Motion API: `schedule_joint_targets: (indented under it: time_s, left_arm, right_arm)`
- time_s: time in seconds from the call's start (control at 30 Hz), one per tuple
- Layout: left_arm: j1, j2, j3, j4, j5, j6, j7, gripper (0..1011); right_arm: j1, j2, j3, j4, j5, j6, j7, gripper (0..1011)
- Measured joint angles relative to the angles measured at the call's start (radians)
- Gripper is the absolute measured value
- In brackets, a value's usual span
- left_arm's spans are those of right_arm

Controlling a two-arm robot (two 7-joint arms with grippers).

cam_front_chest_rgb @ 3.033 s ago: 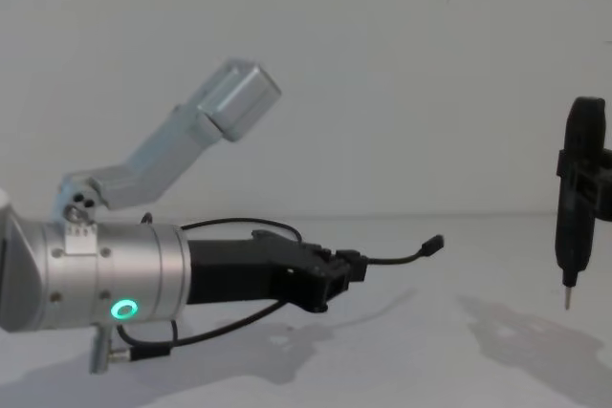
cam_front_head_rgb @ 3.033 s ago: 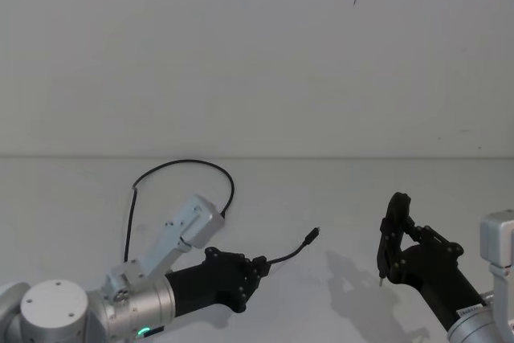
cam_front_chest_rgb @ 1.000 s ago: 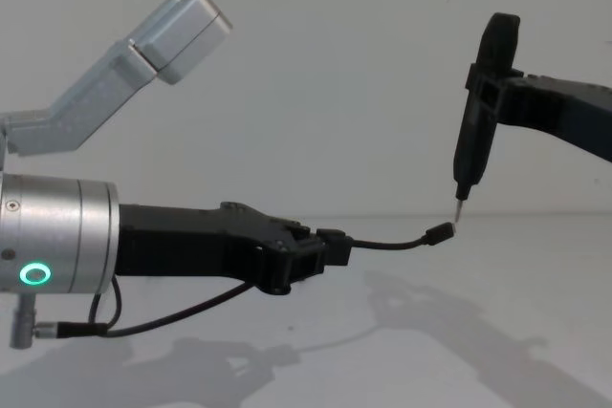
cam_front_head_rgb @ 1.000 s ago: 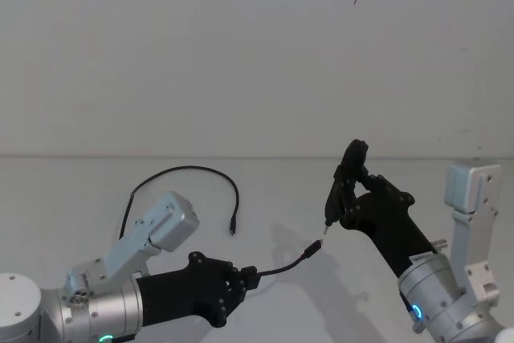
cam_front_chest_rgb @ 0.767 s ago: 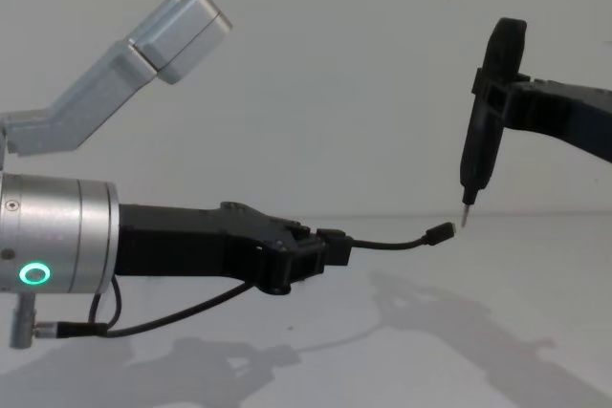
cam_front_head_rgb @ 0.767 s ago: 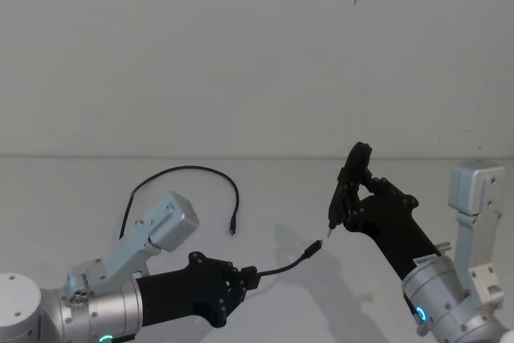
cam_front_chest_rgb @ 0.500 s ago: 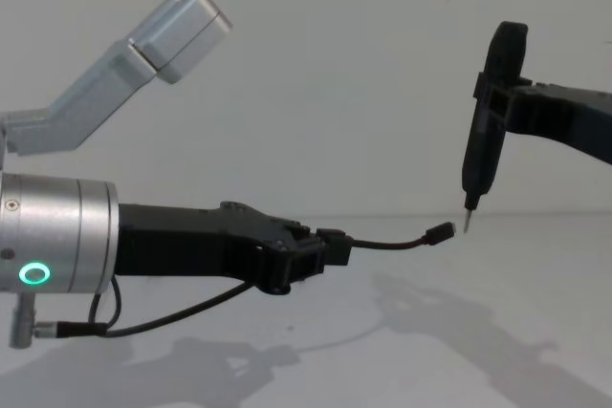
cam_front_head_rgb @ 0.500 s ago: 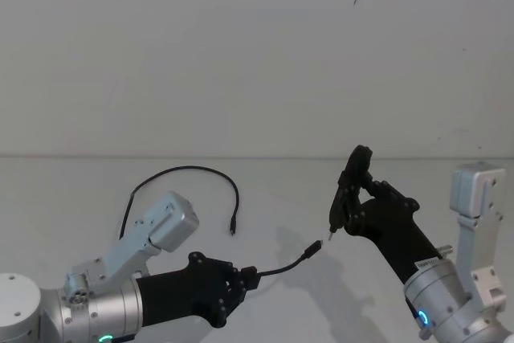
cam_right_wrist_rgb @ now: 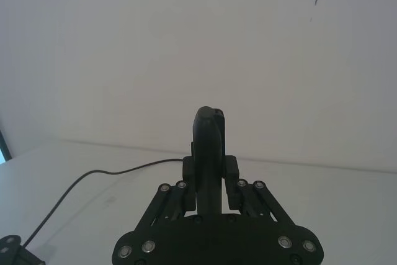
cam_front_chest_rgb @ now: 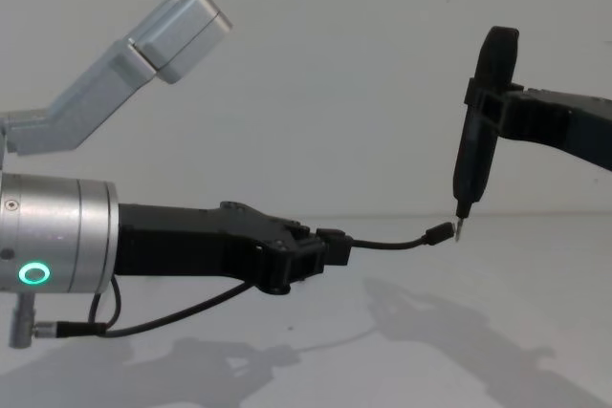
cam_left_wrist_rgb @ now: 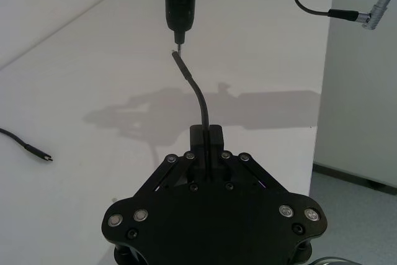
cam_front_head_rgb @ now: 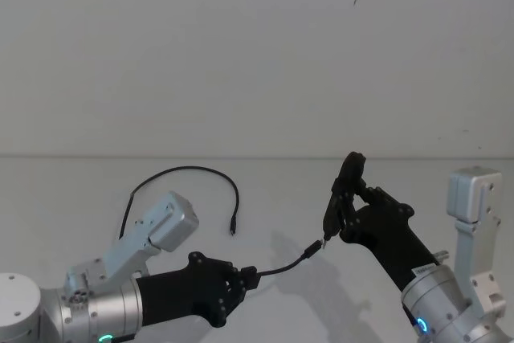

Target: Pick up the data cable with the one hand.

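one end of the cable point(cam_front_chest_rgb: 387, 244) gripped by the left gripper point(cam_front_chest_rgb: 323, 253), jaws clenched on it just behind a short stub, up in the air above the worktop point(cam_front_chest_rgb: 535, 312). free plug out front, roughly level, touching or just shy of the tip of a black pen-like tool held in the right gripper point(cam_front_chest_rgb: 459, 217). rest of the cord trailing back in a loose loop on the worktop in the head view, other plug lying flat near the left arm.

judged light, thin and limp over any length; stiff enough only across that short stub, sagging slightly even there. probably slick in the sheath, so apt to slide through a slack pinch. best taken close behind a plug, on the firmer moulded body. avoid mid-cord: prone to folding and dangling. unlikely to suffer from a firm squeeze, though better kept off the plug's very tip. seemingly lifted at this end already; tail not yet off the worktop.
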Motion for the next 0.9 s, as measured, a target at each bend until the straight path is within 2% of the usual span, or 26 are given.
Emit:
schedule_joint_targets:
  time_s: [0.57, 0.9]
  left_arm:
    - [0.000, 0.000, 0.000, 0.000, 0.000, 0.000, 0.000, 43]
    - [0.000, 0.000, 0.000, 0.000, 0.000, 0.000, 0.000, 43]
  right_arm:
    - [-0.013, -0.007, 0.002, -0.011, 0.004, -0.006, 0.010, 269]
    - [-0.016, -0.015, 0.003, -0.011, -0.011, -0.025, 0.009, 269]
